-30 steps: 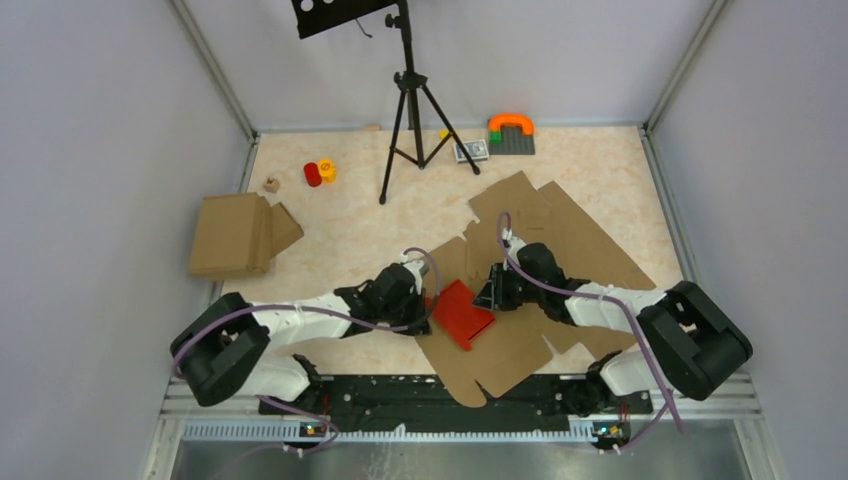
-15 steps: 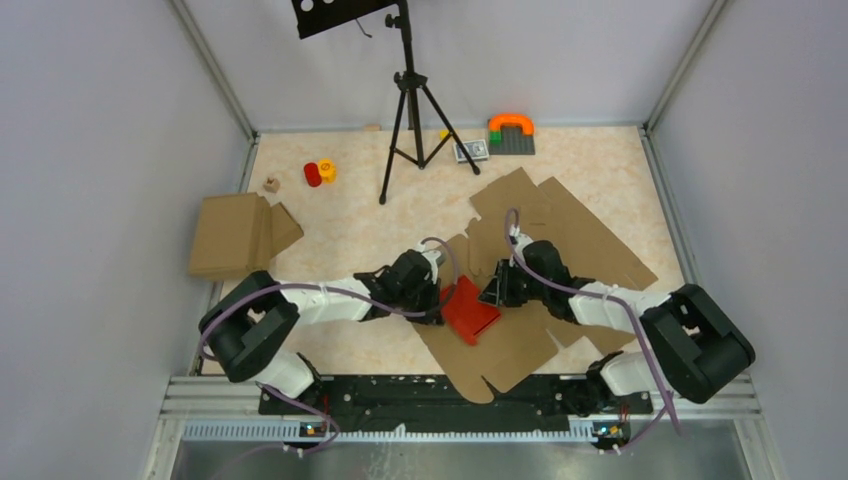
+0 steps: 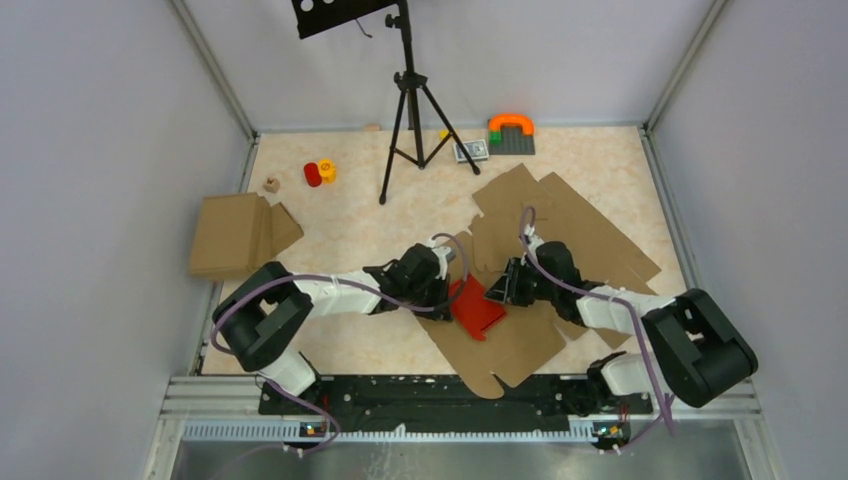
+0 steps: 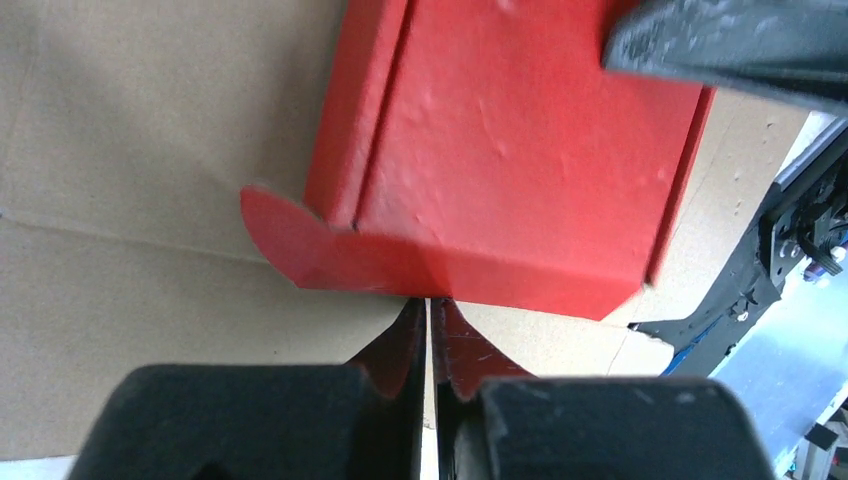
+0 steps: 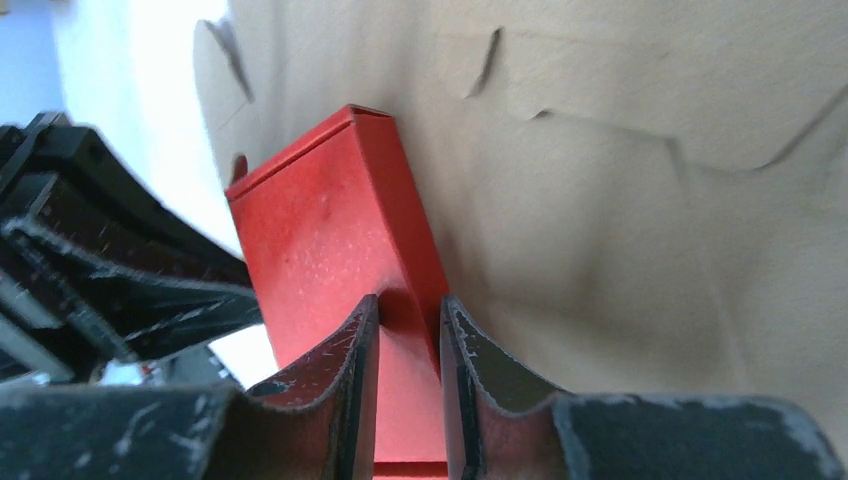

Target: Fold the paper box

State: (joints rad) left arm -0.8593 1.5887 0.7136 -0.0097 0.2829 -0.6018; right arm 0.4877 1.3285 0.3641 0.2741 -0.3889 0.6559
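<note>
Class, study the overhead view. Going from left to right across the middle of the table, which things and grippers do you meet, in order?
folded brown cardboard box → left gripper → paper box → right gripper

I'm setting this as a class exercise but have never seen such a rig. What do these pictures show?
Two robot arms, left and right, stand at the near edge of the table. The wide picture is from a camera above; the two close-ups are from cameras on each wrist. Flat brown cardboard sheets lie on it, with a small red paper box on them. The right gripper grips one side of the box; the left gripper is shut, tips at its edge.
</note>
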